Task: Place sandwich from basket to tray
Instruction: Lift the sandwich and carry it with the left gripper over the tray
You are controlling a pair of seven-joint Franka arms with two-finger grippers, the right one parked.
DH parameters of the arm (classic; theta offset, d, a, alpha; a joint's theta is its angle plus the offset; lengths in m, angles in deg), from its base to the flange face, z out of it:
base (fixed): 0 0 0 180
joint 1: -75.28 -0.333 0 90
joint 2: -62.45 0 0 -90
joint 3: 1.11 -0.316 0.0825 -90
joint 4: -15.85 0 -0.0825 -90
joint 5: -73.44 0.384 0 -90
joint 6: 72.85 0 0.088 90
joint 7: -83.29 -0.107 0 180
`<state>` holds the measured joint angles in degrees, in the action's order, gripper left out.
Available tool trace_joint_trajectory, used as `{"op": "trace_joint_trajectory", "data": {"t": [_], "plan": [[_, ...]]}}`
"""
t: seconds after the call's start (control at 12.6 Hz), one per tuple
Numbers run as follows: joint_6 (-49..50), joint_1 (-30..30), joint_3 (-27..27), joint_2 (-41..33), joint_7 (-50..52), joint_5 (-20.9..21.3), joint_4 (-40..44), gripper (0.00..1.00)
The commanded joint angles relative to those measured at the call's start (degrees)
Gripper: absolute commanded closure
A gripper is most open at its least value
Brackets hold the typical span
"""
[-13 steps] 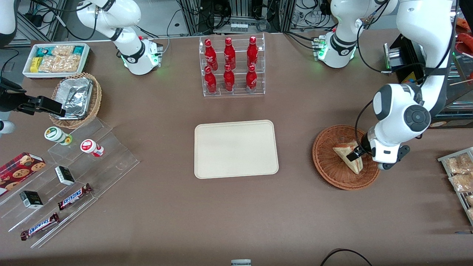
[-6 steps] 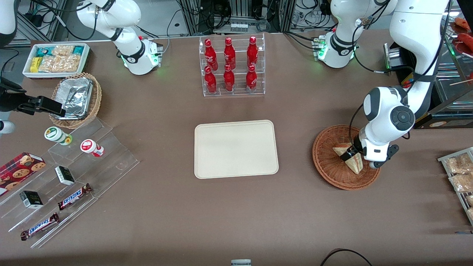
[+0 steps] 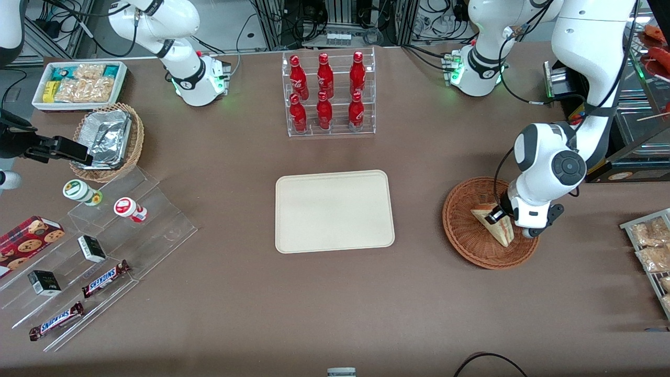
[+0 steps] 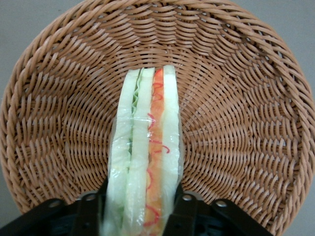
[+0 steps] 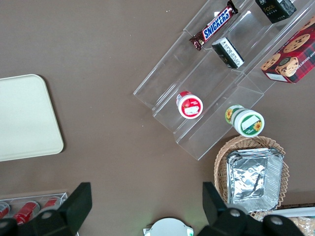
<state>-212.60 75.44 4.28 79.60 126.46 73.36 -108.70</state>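
The sandwich (image 3: 494, 226), a clear-wrapped wedge of white bread with red, green and yellow filling, stands on edge in the reddish-brown wicker basket (image 3: 466, 230) toward the working arm's end of the table. My left gripper (image 3: 497, 215) reaches down into the basket, its black fingers (image 4: 183, 212) pressed against both bread faces of the sandwich (image 4: 147, 162). The basket's woven wall (image 4: 246, 108) fills the left wrist view. The cream tray (image 3: 334, 211) lies bare at mid-table, beside the basket.
A clear rack of red bottles (image 3: 328, 94) stands farther from the front camera than the tray. Toward the parked arm's end are a foil-tray basket (image 3: 107, 141), a white snack box (image 3: 81, 84) and clear stepped shelves (image 3: 104, 246) with candy bars. Snack packets (image 3: 649, 246) lie at the working arm's edge.
The left arm has moved down into the basket and its gripper has closed on the sandwich, which has turned more upright on its edge.
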Motion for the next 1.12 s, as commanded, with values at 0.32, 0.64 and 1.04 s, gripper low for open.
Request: {"op": "trace_joint_trajectory", "data": {"t": [0.32,0.64,1.04], "plan": [[20.03,9.4,0.15,-1.34,0.43,4.82,14.22,1.0],[20.84,20.21,0.15,3.49,1.74,4.29,20.03,1.0],[27.85,32.07,0.15,19.19,3.14,2.81,40.56,1.0]]}}
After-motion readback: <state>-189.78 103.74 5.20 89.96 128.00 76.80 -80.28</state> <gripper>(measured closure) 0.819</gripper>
